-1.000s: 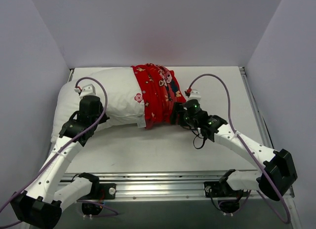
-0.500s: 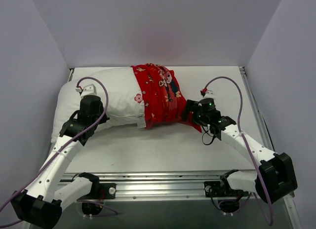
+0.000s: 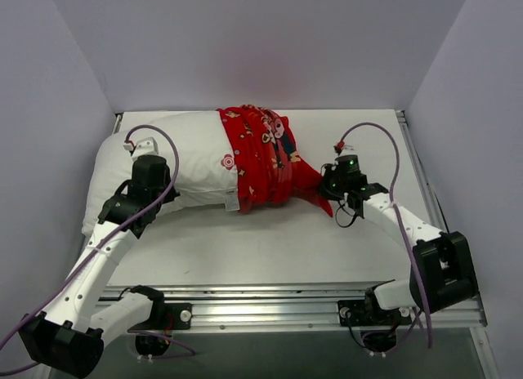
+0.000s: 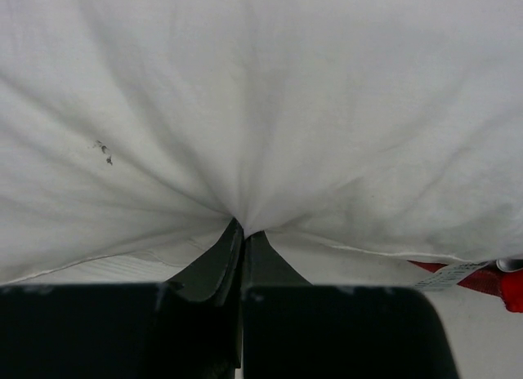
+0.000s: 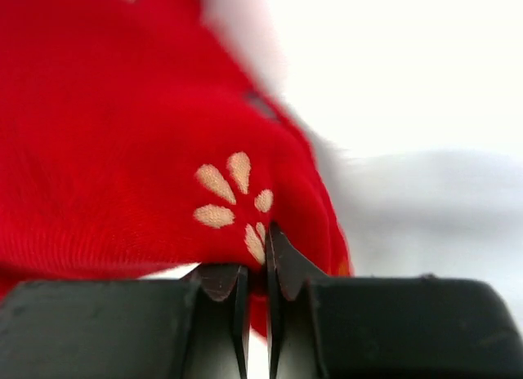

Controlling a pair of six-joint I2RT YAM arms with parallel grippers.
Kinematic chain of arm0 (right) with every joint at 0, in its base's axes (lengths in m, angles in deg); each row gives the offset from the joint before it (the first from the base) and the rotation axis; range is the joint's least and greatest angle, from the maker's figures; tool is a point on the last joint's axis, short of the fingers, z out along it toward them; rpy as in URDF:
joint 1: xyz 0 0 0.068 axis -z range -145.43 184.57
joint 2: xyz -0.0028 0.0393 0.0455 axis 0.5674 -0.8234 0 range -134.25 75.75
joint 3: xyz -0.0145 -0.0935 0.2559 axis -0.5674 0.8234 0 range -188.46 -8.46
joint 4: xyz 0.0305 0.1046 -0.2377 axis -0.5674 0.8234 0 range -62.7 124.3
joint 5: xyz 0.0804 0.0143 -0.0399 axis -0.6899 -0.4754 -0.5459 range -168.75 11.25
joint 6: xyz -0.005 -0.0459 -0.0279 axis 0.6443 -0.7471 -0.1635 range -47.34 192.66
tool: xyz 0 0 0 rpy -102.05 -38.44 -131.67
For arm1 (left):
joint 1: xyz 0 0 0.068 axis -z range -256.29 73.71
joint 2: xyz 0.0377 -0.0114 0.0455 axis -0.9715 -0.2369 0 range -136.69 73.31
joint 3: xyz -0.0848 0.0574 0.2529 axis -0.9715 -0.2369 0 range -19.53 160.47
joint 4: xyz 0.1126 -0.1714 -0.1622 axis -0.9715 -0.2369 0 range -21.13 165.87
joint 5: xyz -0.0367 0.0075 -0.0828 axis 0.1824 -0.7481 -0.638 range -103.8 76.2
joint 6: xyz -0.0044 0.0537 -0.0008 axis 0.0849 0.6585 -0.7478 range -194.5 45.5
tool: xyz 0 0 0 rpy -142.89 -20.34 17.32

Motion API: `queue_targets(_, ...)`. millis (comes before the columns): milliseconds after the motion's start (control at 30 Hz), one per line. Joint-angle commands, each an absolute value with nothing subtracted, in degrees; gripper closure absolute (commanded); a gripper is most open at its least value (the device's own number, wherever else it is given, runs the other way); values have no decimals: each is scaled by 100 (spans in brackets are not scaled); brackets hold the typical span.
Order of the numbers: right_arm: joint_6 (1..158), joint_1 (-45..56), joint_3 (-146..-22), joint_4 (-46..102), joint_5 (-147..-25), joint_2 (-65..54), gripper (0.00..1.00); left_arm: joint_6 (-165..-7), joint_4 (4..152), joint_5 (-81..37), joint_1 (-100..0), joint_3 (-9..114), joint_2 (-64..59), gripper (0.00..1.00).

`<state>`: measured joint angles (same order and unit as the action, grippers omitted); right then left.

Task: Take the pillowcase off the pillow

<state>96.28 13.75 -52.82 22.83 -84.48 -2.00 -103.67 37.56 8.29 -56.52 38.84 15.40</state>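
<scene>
Pillow [image 3: 184, 154] flat on counter [image 3: 245, 248], long axis L-R, on far-left part, left end at counter's left edge. White body bare over most of its length. Red round logo [image 3: 230, 161] just beside the red edge. Pillowcase [image 3: 261, 150] bunched into a thick wrinkled band over pillow's right end only, cartoon print up. One corner of it drawn out to the right into a taut point, off the pillow, low over the counter.

L claw [image 4: 243, 229]: nearly closed, pinches a fold of white pillow fabric on the near side. Creases fanning out from the pinch in wrist cam. Small white label [image 4: 448, 273] and a bit of red at lower right of that view. In top cam: L arm in from near-left, claw on pillow's left half, well apart from the red band.

R claw [image 5: 267, 232]: narrow, clamps red cloth of the pillowcase, gold flower motif [image 5: 233, 195] just above the tips. Bkgd in R wrist cam blurred, can't tell more there. In top cam: sits right of the pillow at the tip of the stretched corner, R arm bent in from near-right. Purple cable [image 3: 380, 142] looped above R wrist.
</scene>
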Motion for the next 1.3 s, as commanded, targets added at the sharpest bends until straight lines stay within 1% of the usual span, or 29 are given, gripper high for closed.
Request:
queue_targets(0,9927,2320,-5872,2650,-8006,-203,100,-10280,4106,1423,-5862,4436,1592,98)
queue_targets(33,10051,3002,-6030,2929,-8006,-64,100,-10271,4071,1485,-5932,4498,1583,98)
queue_targets(100,10323,3682,-6529,3133,-7832,156,100,-10297,4036,1555,-6222,4586,1539,98)
queue_targets(133,10586,4277,-6698,3273,-7665,418,100,-10306,4027,1547,-6336,4665,1530,98)
queue_targets(267,11124,5256,-7445,3634,-7059,930,100,-10324,4027,1555,-6794,4858,1442,98)
queue_targets(300,11185,5337,-7716,3870,-6700,939,100,-10324,4027,1573,-6829,4893,1425,98)
queue_targets(333,11264,5399,-7806,3916,-6592,939,100,-10324,4036,1651,-6864,4920,1416,98)
queue_targets(500,11213,5690,-8166,3925,-6749,799,100,-10219,3913,1784,-6953,4938,1389,98)
queue_targets(533,11169,5690,-8202,3881,-6828,755,100,-10210,3896,1775,-6953,4903,1415,98)
queue_targets(600,10765,5629,-8272,3732,-7686,581,100,-10140,3948,1487,-6944,4719,1582,98)
queue_targets(633,10642,5515,-8368,3819,-8021,466,100,-10122,3992,1320,-6900,4648,1635,98)
queue_targets(667,10511,5314,-8569,3889,-8363,378,95,-10113,4009,1179,-6865,4578,1740,98)
queue_targets(700,10196,4755,-8667,4116,-8393,212,91,-10113,4027,934,-6813,4447,1793,98)
queue_targets(733,10097,4445,-8746,4223,-8376,184,84,-10104,4027,818,-6664,4393,1837,98)
queue_targets(767,9992,4154,-8677,4172,-8349,201,65,-10104,4001,678,-6558,4358,1898,98)
queue_targets(800,9991,3873,-8590,4136,-8314,314,57,-10130,3975,677,-6427,4279,1925,98)
queue_targets(833,9991,3366,-8502,4127,-8236,376,49,-10148,3905,703,-6277,4244,1995,98)
queue_targets(867,9991,3082,-8336,4110,-8139,429,38,-10226,3878,764,-5928,4200,2031,98)
queue_targets(967,9991,2089,-8194,4101,-7980,553,28,-10524,3729,923,-5347,4007,2136,98)
queue_targets(1033,10113,1561,-8010,4110,-7674,562,26,-10683,3693,879,-5161,3797,2180,98)
queue_targets(1067,10192,1072,-7931,4092,-7612,570,24,-10832,3693,887,-5081,3726,2198,98)
queue_targets(1133,10341,612,-7658,3987,-7445,553,22,-10930,3676,966,-4870,3611,2189,98)
queue_targets(1167,10473,166,-7570,3995,-7313,544,21,-11000,3667,993,-4809,3541,2180,98)
queue_targets(1233,10605,-197,-7298,4057,-6710,474,20,-11018,3632,1063,-4747,3505,2163,98)
queue_targets(1267,10719,-364,-7201,4083,-6619,430,19,-11009,3623,1133,-4747,3514,2154,98)
